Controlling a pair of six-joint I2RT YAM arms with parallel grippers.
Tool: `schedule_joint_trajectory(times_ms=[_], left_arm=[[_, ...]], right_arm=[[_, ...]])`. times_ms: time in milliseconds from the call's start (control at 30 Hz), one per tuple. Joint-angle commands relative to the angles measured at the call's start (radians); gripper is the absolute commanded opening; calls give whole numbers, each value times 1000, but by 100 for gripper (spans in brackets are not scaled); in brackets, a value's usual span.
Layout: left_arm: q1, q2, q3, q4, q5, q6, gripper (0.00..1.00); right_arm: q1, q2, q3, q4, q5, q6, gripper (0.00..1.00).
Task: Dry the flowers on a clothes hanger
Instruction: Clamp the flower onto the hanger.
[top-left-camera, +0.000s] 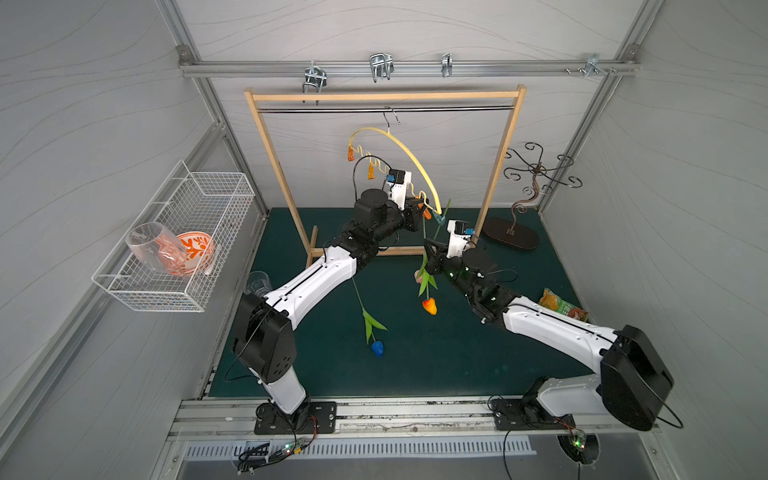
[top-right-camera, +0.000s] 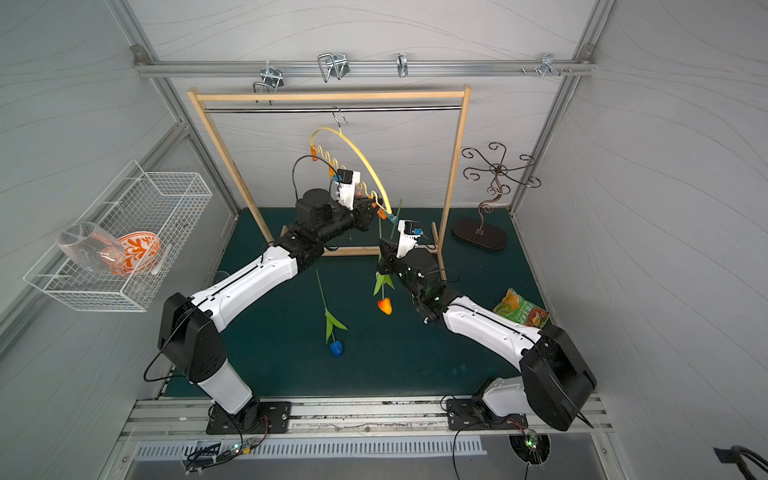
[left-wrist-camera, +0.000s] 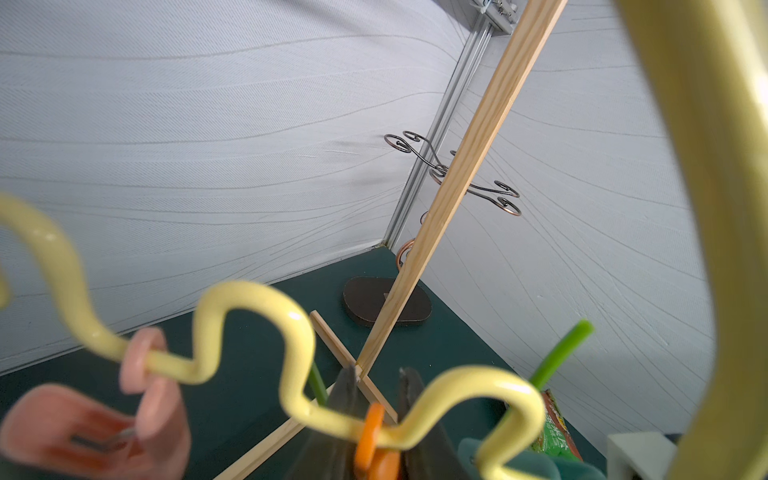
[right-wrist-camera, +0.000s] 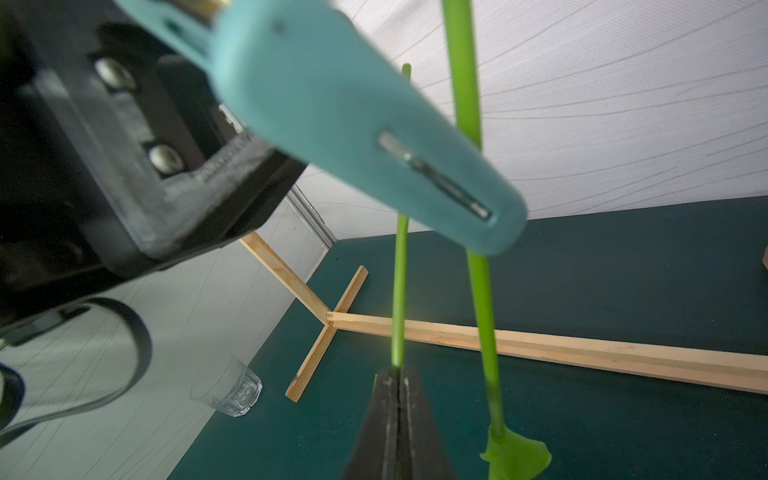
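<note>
The pale yellow clothes hanger (top-left-camera: 399, 145) (top-right-camera: 358, 150) hangs by its hook from the rack's rod, tilted with its right end low. My left gripper (top-left-camera: 420, 208) (left-wrist-camera: 381, 370) is shut on an orange clip (left-wrist-camera: 372, 436) on the wavy bar (left-wrist-camera: 249, 299). A teal clip (right-wrist-camera: 353, 124) (top-left-camera: 438, 216) holds one green stem (right-wrist-camera: 484, 316). My right gripper (top-left-camera: 428, 249) (right-wrist-camera: 399, 372) is shut on a second stem (right-wrist-camera: 400, 291), whose top reaches up near the orange clip. An orange tulip head (top-left-camera: 430, 305) and a pink one (top-left-camera: 418, 274) hang below. The blue tulip (top-left-camera: 377, 348) (top-right-camera: 336, 348) lies on the mat.
The wooden rack (top-left-camera: 386, 96) stands at the back, with a dark curly hook stand (top-left-camera: 536, 170) to its right. A drinking glass (top-left-camera: 258, 282) (right-wrist-camera: 227, 390) stands at the mat's left edge and a snack bag (top-left-camera: 563, 307) lies at the right. A wire basket (top-left-camera: 195, 299) hangs on the left wall.
</note>
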Motion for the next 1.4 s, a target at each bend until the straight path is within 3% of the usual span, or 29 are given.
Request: schedule_joint_trajectory(times_ms=[0, 233, 467, 1167, 1367], left_arm=[[-2, -28, 50, 36, -13, 0, 20], [-2, -32, 50, 34, -13, 0, 20], [-3, -27, 53, 34, -13, -4, 20], [-5, -27, 50, 34, -13, -5, 20], [-9, -32, 48, 30, -17, -4, 40]], right_arm=[[6, -25, 22, -12, 57, -4, 0], [6, -24, 36, -57, 100, 2, 0], [12, -33, 18, 14, 12, -9, 0], [27, -19, 53, 8, -12, -40, 0], [28, -18, 63, -2, -20, -28, 0]])
